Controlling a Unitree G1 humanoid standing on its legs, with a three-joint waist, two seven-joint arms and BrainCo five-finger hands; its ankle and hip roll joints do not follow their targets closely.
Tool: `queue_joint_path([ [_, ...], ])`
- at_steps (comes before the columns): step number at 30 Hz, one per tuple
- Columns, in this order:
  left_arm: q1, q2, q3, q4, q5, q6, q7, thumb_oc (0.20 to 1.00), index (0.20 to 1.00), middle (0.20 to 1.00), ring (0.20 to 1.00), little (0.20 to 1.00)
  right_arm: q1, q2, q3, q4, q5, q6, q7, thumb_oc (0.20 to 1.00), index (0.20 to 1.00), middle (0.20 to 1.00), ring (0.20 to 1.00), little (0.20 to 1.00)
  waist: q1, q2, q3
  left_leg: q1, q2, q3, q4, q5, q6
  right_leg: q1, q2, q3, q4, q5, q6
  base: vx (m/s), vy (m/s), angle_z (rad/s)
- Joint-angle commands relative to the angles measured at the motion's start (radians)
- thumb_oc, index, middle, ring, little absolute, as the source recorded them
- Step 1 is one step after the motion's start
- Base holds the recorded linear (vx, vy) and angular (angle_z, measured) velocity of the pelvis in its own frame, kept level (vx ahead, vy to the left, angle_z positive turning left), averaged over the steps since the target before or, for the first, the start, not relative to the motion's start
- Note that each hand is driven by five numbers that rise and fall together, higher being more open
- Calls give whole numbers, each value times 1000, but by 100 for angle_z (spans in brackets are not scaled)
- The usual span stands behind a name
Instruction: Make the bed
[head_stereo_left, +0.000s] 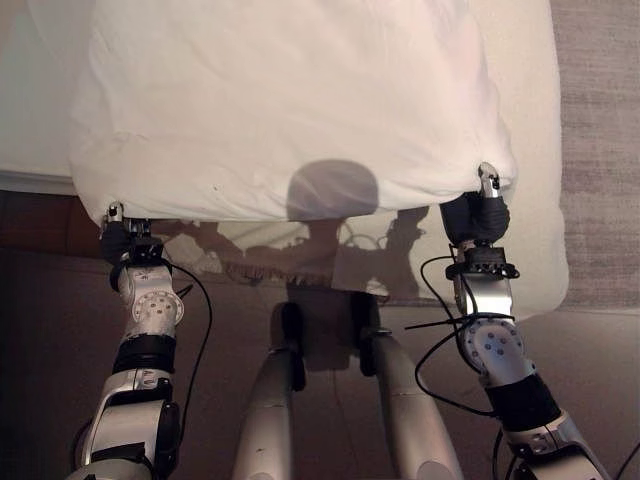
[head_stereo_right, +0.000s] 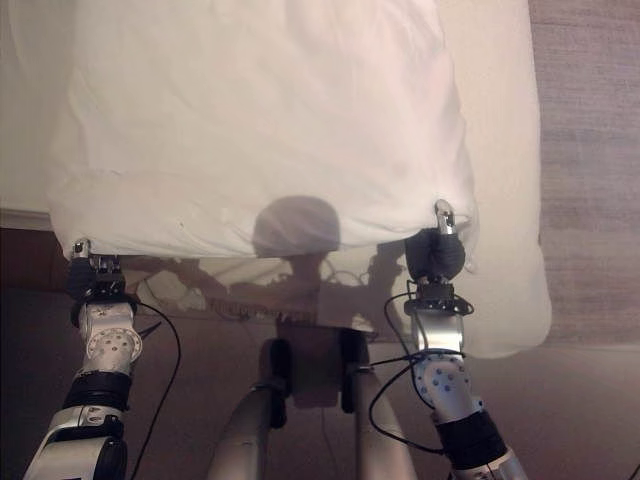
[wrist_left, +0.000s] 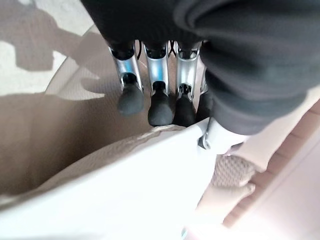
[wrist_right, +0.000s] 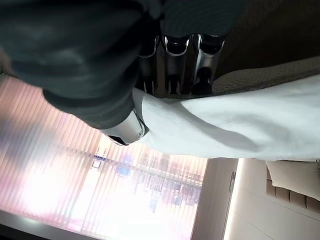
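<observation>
Both hands pinch the white duvet (head_stereo_left: 290, 110) by its near edge. The left hand (head_stereo_left: 122, 240) has cloth between fingers (wrist_left: 160, 100) and thumb; the right hand (head_stereo_left: 478, 218) likewise.

Head stereo looks down, shares duvet (head_stereo_left: 290, 100); wrist cameras close.

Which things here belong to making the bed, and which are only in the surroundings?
For the job:
white duvet, its near edge lifted
left hand, pinching one corner
right hand, pinching the other corner
bed underneath

Surroundings:
window blinds
beige carpet beside the bed
</observation>
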Motion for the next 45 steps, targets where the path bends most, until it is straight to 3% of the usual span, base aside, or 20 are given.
queue_joint_path([
  [1, 20, 0, -21, -28, 21, -18, -84, 200, 200, 200, 200, 200, 56, -1, -64, -114, -77, -25, 56, 200, 200, 200, 200, 200, -59, 47, -81, -33, -1, 1, -48, 72, -46, 61, 27, 37, -122, 70, 72, 0, 0, 0],
  [4, 19, -2, -34, -20, 0, 17, -150, 200, 200, 200, 200, 200, 60, 1, -64, -114, -74, -18, 72, 200, 200, 200, 200, 200, -63, 47, -82, -40, 1, 0, -40, 71, -49, 57, 27, 36, -121, 69, 72, 0, 0, 0],
  [7, 15, -2, -46, -14, -19, 45, -218, 1000, 1000, 1000, 1000, 1000, 64, 4, -60, -110, -67, -10, 101, 200, 200, 200, 200, 200, -66, 43, -87, -49, 5, 1, -32, 66, -48, 50, 28, 36, -118, 70, 71, 0, 0, 0],
  [14, -9, 23, -50, 15, -51, 57, -285, 1000, 1000, 1000, 1000, 1000, 69, -3, -47, -117, -47, 2, 147, 200, 200, 200, 200, 200, -74, 32, -96, -63, 7, 9, -26, 61, -50, 28, 29, 40, -108, 76, 76, 7, 12, 0],
  [20, -51, 48, -78, 109, -38, 86, -282, 1000, 1000, 1000, 1000, 1000, 76, -10, -32, -143, -39, 10, 162, 200, 200, 200, 200, 200, -85, 24, -102, -73, 9, 13, -20, 58, -50, 16, 32, 44, -97, 73, 76, 0, 0, 0],
  [29, -158, 65, -155, 318, 45, 197, -135, 1000, 1000, 1000, 1000, 1000, 68, -31, -10, -153, -36, 20, 129, 200, 200, 200, 200, 200, -102, 35, -93, -78, 17, 25, -1, 44, -46, 11, 30, 51, -85, 72, 80, 0, 0, 0],
  [40, -277, 39, -165, 410, 37, 224, -40, 1000, 1000, 1000, 1000, 1000, 65, -33, -23, -159, -55, 17, 80, 200, 200, 200, 200, 200, -118, 37, -93, -90, 23, 31, 7, 46, -46, 5, 30, 55, -88, 79, 80, 0, 0, 0],
  [41, -282, 36, -166, 408, 37, 223, -35, 944, 944, 944, 944, 944, 65, -33, -26, -161, -59, 15, 74, 200, 200, 200, 200, 200, -117, 37, -92, -90, 22, 31, 8, 46, -45, 4, 30, 55, -85, 79, 80, 0, 0, 0],
  [42, -282, 36, -166, 408, 37, 223, -35, 944, 944, 944, 944, 944, 65, -33, -26, -161, -59, 15, 73, 200, 200, 200, 200, 200, -117, 37, -92, -90, 22, 31, 9, 45, -45, 4, 30, 56, -85, 79, 80, 0, 0, 0],
  [43, -291, 28, -165, 404, 29, 211, -26, 435, 435, 435, 435, 435, 67, -30, -24, -160, -66, 14, 66, 200, 200, 200, 200, 200, -118, 36, -90, -92, 22, 33, 10, 46, -47, 3, 29, 55, -85, 81, 81, 0, 0, 0],
  [44, -292, 26, -164, 397, 30, 206, -22, 200, 200, 200, 200, 200, 68, -30, -23, -160, -70, 13, 63, 200, 200, 200, 200, 200, -118, 36, -90, -89, 21, 33, 7, 47, -46, 4, 28, 55, -86, 81, 82, 0, 0, 0],
  [45, -293, 22, -163, 393, 29, 200, -18, 200, 200, 200, 200, 200, 68, -29, -24, -161, -70, 13, 63, 200, 200, 200, 200, 200, -118, 36, -90, -87, 21, 32, 4, 47, -46, 4, 29, 56, -85, 81, 81, 0, 0, 0],
])
